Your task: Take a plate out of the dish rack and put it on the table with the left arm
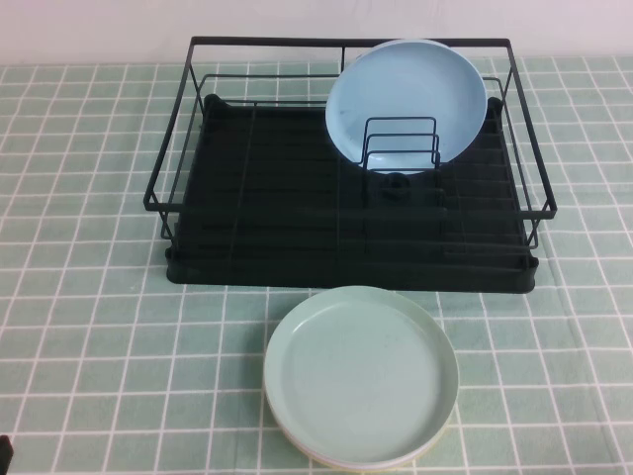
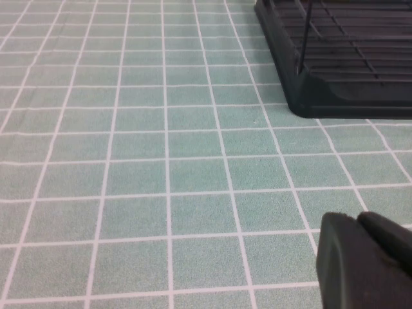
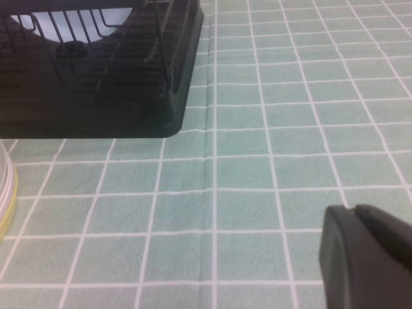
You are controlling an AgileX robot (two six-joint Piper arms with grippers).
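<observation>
Blue plate (image 1: 406,94) waits upright in the rack (image 1: 257,198); both arms idle low over the counter (image 1: 89,297).

Left claw (image 2: 364,261) is closed and empty, off the rack's near left corner; right claw (image 3: 364,257) hovers off the right corner, also closed and empty. Plate leans in the wire holders at back right: likely light, stiff, slick plastic. Pinch its exposed top rim. A mint plate (image 1: 361,376) lies in front.

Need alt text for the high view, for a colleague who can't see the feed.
A blue plate stands upright in a black dish rack on a green grid-cloth table. A mint plate lies flat in front of the rack. Neither gripper shows here.
</observation>
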